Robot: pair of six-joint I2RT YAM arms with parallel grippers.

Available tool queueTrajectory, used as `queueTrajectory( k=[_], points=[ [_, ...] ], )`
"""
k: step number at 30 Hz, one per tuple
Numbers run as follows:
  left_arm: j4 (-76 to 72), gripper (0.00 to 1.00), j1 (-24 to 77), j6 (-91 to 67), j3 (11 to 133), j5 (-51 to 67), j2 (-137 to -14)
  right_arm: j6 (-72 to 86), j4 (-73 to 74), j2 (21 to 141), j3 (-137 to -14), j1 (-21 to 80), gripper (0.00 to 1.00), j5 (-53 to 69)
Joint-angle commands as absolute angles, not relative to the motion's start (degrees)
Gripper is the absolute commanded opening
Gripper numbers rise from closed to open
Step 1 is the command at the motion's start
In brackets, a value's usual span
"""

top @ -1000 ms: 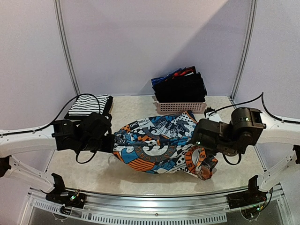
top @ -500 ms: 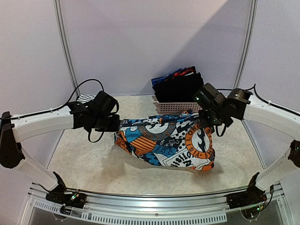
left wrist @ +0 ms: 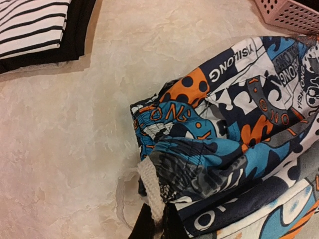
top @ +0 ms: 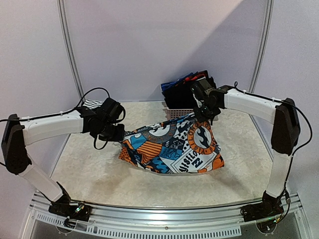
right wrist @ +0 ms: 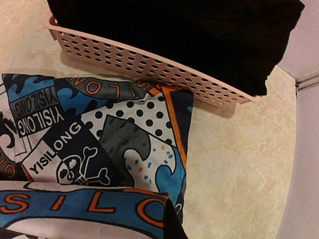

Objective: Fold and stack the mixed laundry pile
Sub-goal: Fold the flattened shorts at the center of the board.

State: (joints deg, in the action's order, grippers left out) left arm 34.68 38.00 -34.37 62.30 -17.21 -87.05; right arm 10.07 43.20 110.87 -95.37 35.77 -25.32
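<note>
Both grippers are clamped tight on cloth: the left gripper (top: 118,135) pinches the left end of the graphic-print garment (top: 172,149), and the right gripper (top: 203,118) pinches its upper right corner, just in front of the pink basket (top: 175,114). Between them the garment hangs as a slanted sheet near the middle of the table (top: 89,174), its lower edge resting on the surface. Its print is a busy mix of blue, orange, white and black, with round emblems and lettering. The overhead view takes in the striped garment (top: 89,105) at the far left behind the left arm, and the black garments (top: 187,93) heaped in the basket with bits of blue and red on top. The left wrist view adds a gathered waistband with a white ribbed edge caught between dark fingers (left wrist: 144,226), and a black piece lying under the striped one. The right wrist view makes the word YISILONG readable, beside a skull and crossbones, polka dots and an orange-trimmed edge near the basket wall. Only one dark fingertip (right wrist: 172,224) shows there, over the cloth's edge.
</note>
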Motion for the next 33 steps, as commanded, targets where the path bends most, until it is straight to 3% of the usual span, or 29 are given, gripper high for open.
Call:
queueTrajectory(
  k=[1,11,13,14,18,20,23,24,27,31,33],
  points=[
    [39.2,0.02,34.8,-32.1,63.9,-17.5,-91.3,5.7,42.8,116.3,-100.8,32.7,0.00,-25.5],
    [38.4,0.02,30.6,-32.1,69.0,-16.2,-101.2,5.8,41.1,123.4,-102.5,30.6,0.00,-27.0],
    [38.4,0.09,30.2,-32.4,69.7,-17.5,-102.3,4.4,38.9,124.4,-102.4,30.5,0.01,-25.9],
    [38.6,0.19,30.0,-32.5,70.2,-18.2,-102.7,4.2,38.7,125.2,-103.0,30.5,0.02,-25.8],
    [38.5,0.63,29.9,-32.6,71.0,-23.6,-100.7,5.4,41.3,128.1,-107.7,29.8,0.17,-28.0],
    [38.8,0.75,30.7,-32.1,70.3,-27.2,-97.5,6.2,42.2,128.6,-109.9,29.2,0.47,-27.7],
    [38.6,0.81,32.9,-32.1,66.8,-32.9,-91.3,6.8,43.7,127.7,-112.3,28.8,0.77,-28.5],
    [38.1,0.82,33.8,-32.1,65.1,-33.6,-88.8,6.8,44.1,126.7,-112.7,28.8,0.83,-28.5],
    [37.0,0.82,36.3,-33.1,60.0,-33.3,-82.5,7.8,45.7,124.0,-113.1,28.8,0.90,-29.3],
    [35.1,0.83,38.0,-33.1,53.7,-29.5,-75.4,10.0,45.4,117.2,-109.4,29.3,0.91,-24.4],
    [31.4,0.88,37.6,-30.4,51.9,-25.2,-74.0,10.3,43.5,114.0,-105.4,30.2,0.91,-21.2]
  ],
)
